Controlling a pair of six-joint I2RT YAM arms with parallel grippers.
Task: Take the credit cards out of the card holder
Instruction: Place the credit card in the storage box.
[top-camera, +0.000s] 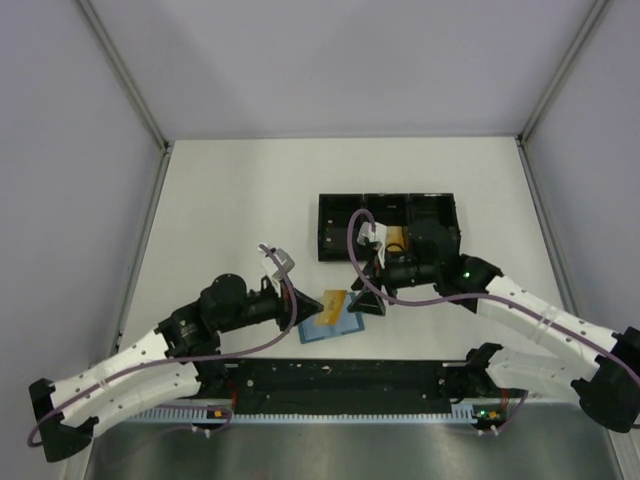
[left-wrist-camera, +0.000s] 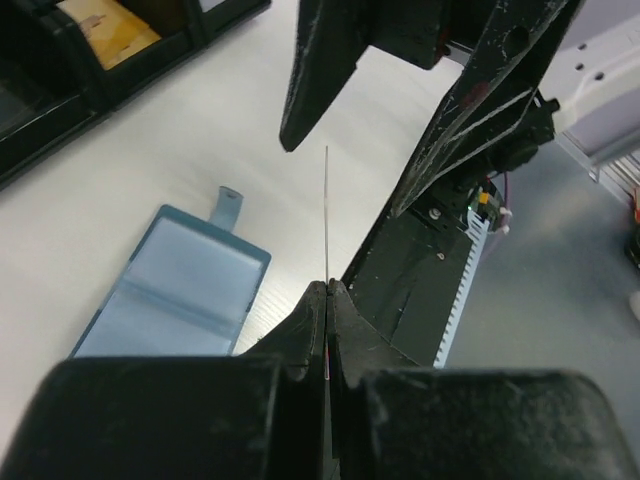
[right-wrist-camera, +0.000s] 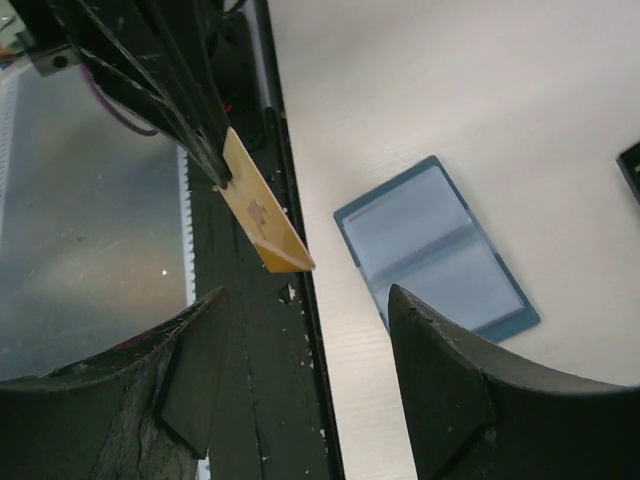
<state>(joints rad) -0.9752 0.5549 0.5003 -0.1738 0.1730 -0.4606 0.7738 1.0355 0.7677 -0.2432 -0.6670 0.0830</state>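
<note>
On the white table (top-camera: 230, 200), card holder (right-wrist-camera: 435, 250) lies open — left gripper (left-wrist-camera: 327, 298) pinches orange card (right-wrist-camera: 262, 215), right gripper (right-wrist-camera: 305, 300) parted.

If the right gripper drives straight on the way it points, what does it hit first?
Most likely the orange card held by the shut left gripper, just ahead between the right gripper's open fingers; depth is unclear.

1. The top external view looks down from high above the near edge, taking in the whole desk (top-camera: 230, 200) from afar.
2. The left wrist view looks along the left gripper (left-wrist-camera: 327, 290), close up, facing the right gripper (left-wrist-camera: 345, 175).
3. The right wrist view faces back towards it, also close; all three views share the card holder (right-wrist-camera: 435, 250) and orange card (right-wrist-camera: 262, 215).
</note>
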